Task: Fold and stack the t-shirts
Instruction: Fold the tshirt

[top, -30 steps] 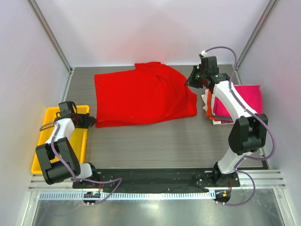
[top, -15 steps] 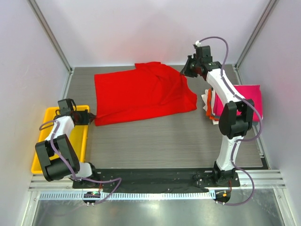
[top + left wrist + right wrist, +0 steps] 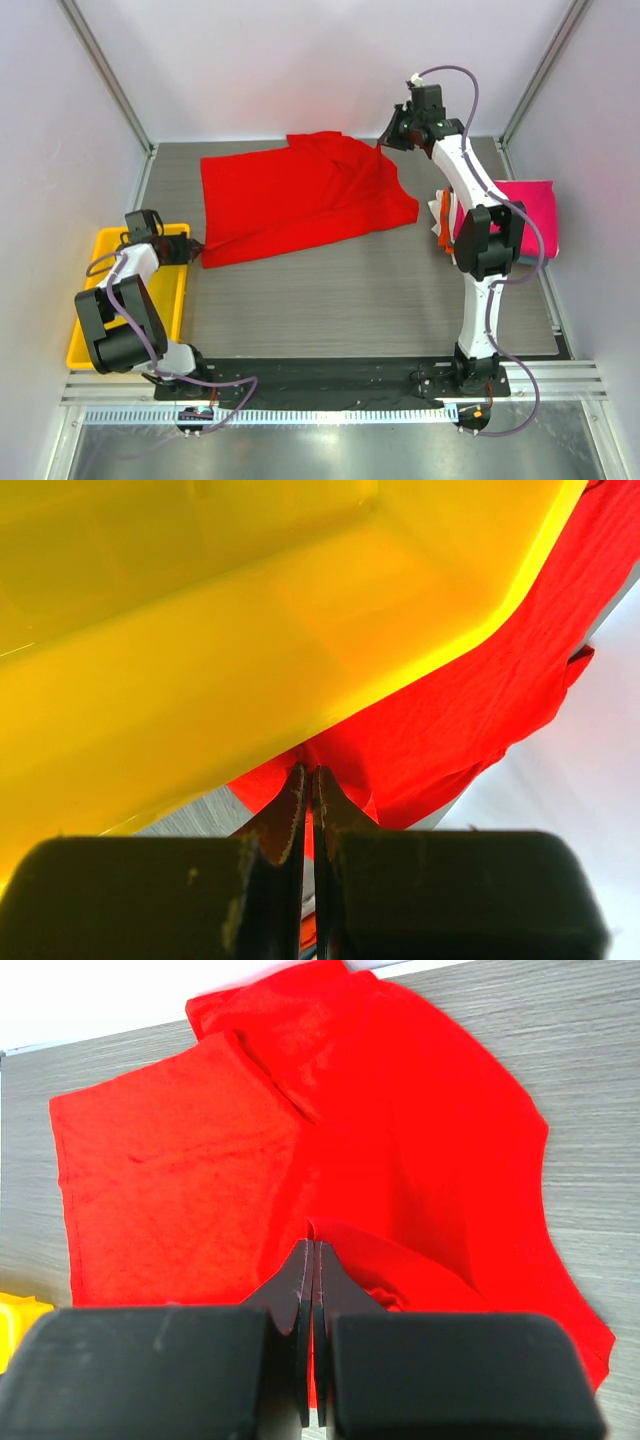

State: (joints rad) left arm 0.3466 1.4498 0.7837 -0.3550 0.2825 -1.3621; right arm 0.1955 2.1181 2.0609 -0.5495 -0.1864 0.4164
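Red and soft, the short-sleeved cloth t-shirt (image 3: 300, 200) lies spread across the upper middle of the top view. Our left gripper (image 3: 308, 785) pinches its lower-left corner beside the yellow plastic tray (image 3: 100, 300). Our right gripper (image 3: 312, 1255) clamps what seems a sleeve edge. We should lift both ends evenly, with the cloth taut.

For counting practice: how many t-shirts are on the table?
5: red t-shirt spread mid-table; stacked at right: magenta-pink t-shirt on top, orange t-shirt, blue-grey t-shirt and white t-shirt edges beneath. More may be hidden.
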